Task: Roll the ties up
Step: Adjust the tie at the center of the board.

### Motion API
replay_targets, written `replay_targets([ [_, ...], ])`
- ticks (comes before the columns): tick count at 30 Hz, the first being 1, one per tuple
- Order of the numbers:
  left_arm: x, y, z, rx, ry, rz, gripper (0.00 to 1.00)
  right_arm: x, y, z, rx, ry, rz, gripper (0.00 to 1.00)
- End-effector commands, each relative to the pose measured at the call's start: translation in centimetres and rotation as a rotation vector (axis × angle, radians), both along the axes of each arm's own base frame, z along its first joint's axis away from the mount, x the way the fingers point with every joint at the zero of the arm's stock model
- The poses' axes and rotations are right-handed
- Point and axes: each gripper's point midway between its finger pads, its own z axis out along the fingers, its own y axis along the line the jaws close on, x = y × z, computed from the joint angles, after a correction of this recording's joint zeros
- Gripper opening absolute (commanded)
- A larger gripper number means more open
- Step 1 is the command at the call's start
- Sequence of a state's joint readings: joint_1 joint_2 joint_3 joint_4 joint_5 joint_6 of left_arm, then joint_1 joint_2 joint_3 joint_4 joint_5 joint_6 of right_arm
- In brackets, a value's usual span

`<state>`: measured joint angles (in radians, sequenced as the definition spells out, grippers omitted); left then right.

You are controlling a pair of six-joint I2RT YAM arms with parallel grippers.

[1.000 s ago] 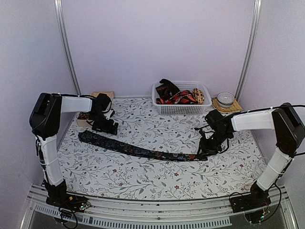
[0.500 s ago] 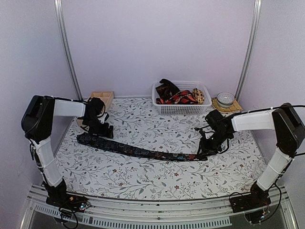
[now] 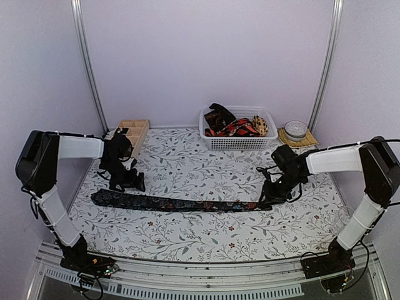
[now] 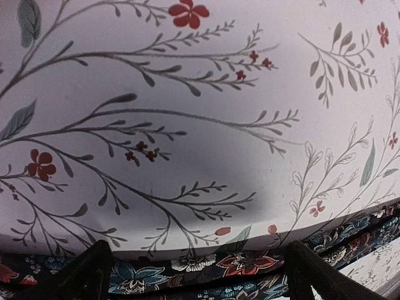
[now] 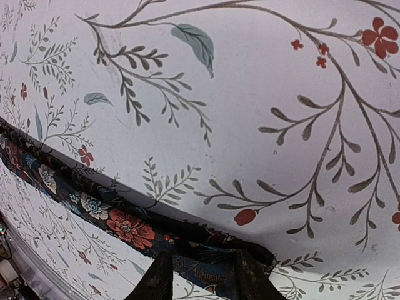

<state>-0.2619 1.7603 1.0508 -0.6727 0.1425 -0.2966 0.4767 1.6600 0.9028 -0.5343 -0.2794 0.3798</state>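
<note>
One long dark floral tie [image 3: 187, 203] lies stretched across the flowered tablecloth, wide end to the left. My left gripper [image 3: 128, 183] stands low over that wide end, open. In the left wrist view its two fingers [image 4: 87, 275] straddle the tie [image 4: 250, 264], which crosses the gap of the gripper [image 4: 197, 249]. My right gripper [image 3: 270, 199] is at the narrow end. In the right wrist view the right gripper [image 5: 203, 256] is part open around the tip of the tie [image 5: 125, 228]. More ties [image 3: 234, 125] are heaped in the basket.
A white mesh basket [image 3: 240, 144] stands at the back centre. A wooden tray [image 3: 132, 130] with compartments sits at the back left, just behind my left arm. A round lidded dish [image 3: 295, 130] on a mat is at the back right. Walls close in both sides.
My left gripper has moved left and toward the near edge. The tie's wide end has shifted with it, so the tie now lies straighter. The right arm has held still.
</note>
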Motion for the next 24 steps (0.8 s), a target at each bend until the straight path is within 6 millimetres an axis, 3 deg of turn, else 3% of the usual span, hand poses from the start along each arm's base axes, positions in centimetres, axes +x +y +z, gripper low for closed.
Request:
replay_targets([
  [1, 3.0, -2.0, 4.0, -0.027, -0.123, -0.073, 0.98, -2.5, -1.9, -1.7, -0.068, 0.107, 0.009, 0.35],
  [5, 7.6, -5.9, 8.9, -0.006, -0.322, -0.257, 1.00, -1.1, 0.2, 1.8, 0.035, 0.054, 0.031, 0.41],
  [8, 9.6, -11.0, 12.5, -0.049, -0.479, -0.441, 1.00, 0.2, 1.2, 5.2, 0.096, -0.008, 0.030, 0.48],
  [11, 10.0, -17.0, 15.6, -0.129, -0.626, -0.655, 1.00, 1.2, 1.5, 8.0, 0.138, -0.049, 0.015, 0.51],
  [13, 9.0, -21.0, 16.6, -0.174, -0.683, -0.803, 1.00, 1.7, 1.2, 9.3, 0.170, -0.063, -0.008, 0.53],
  [16, 6.9, -26.0, 16.6, -0.210, -0.713, -0.997, 1.00, 2.0, 0.5, 10.3, 0.214, -0.074, -0.050, 0.55],
  [18, 5.0, -29.0, 15.0, -0.250, -0.694, -1.116, 1.00, 2.0, -0.1, 10.3, 0.226, -0.072, -0.080, 0.56],
  [24, 0.4, -34.2, 11.1, -0.332, -0.629, -1.296, 0.93, 0.3, -1.1, 7.5, 0.260, 0.007, -0.144, 0.56],
])
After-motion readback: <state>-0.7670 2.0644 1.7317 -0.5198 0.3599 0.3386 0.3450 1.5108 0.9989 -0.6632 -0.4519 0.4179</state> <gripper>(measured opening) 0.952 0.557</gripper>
